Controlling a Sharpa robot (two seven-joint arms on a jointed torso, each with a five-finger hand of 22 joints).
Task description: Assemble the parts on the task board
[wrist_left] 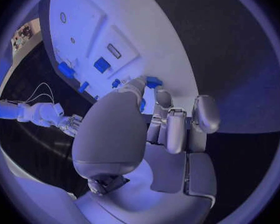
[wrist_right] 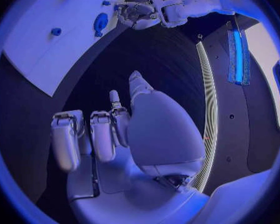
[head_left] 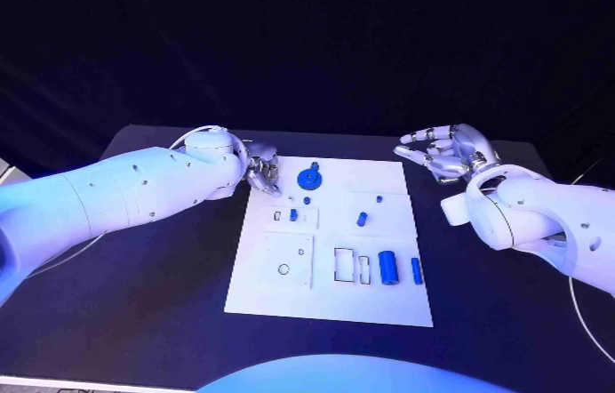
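The flat white rectangular task board (head_left: 263,295) lies mid-table on the black table (head_left: 128,322), with the round blue gear part (head_left: 309,179) at its far edge and 2 upright blue cylinder parts (head_left: 388,268) near its right edge.

head cam: high, looks down on whole desk (head_left: 154,322), task board (head_left: 327,300) centred | L wrist cam: close behind left robot hand (wrist_left: 171,124), faces board's far edge | R wrist cam: behind right robot hand (wrist_right: 109,134), off board's far-right corner | all 3 share board
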